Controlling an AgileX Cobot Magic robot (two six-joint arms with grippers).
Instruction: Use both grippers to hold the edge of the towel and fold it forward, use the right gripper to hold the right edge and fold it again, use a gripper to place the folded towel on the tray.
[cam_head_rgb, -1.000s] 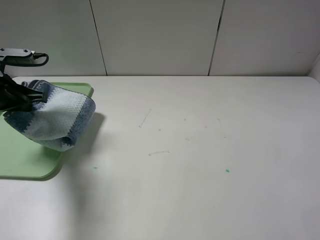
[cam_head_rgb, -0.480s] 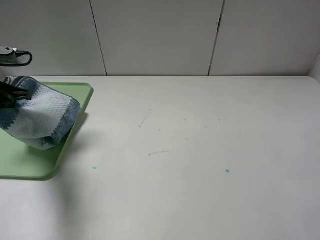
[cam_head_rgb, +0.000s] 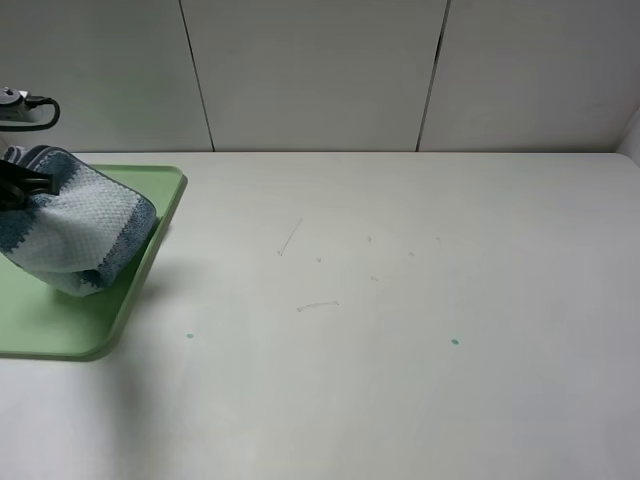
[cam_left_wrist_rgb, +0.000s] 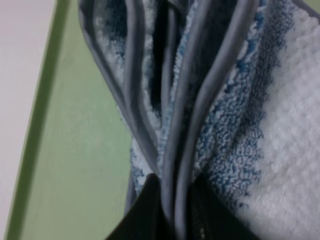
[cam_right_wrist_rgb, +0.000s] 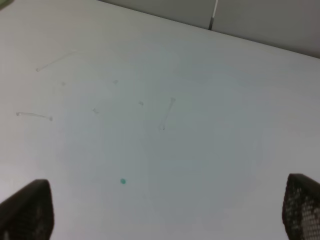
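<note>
The folded blue-and-white striped towel (cam_head_rgb: 78, 228) hangs bunched over the light-green tray (cam_head_rgb: 62, 325) at the far left of the high view, its low end at or just above the tray floor. My left gripper (cam_head_rgb: 12, 186) is shut on the towel at the image edge. In the left wrist view its black fingertips (cam_left_wrist_rgb: 145, 210) pinch several grey hems of the towel (cam_left_wrist_rgb: 235, 130) above the tray (cam_left_wrist_rgb: 75, 150). My right gripper (cam_right_wrist_rgb: 165, 212) stands open over bare table, dark fingertips (cam_right_wrist_rgb: 27, 210) far apart; it is outside the high view.
The white table (cam_head_rgb: 400, 300) carries faint scratch marks (cam_head_rgb: 318, 305) and two small green dots (cam_head_rgb: 455, 342). A panelled wall (cam_head_rgb: 320, 70) closes the back. The tray's right rim (cam_head_rgb: 172, 205) lies just right of the towel.
The left gripper has carried the towel leftward, from overhanging the tray's right rim to fully over the tray. Nothing was let go.
</note>
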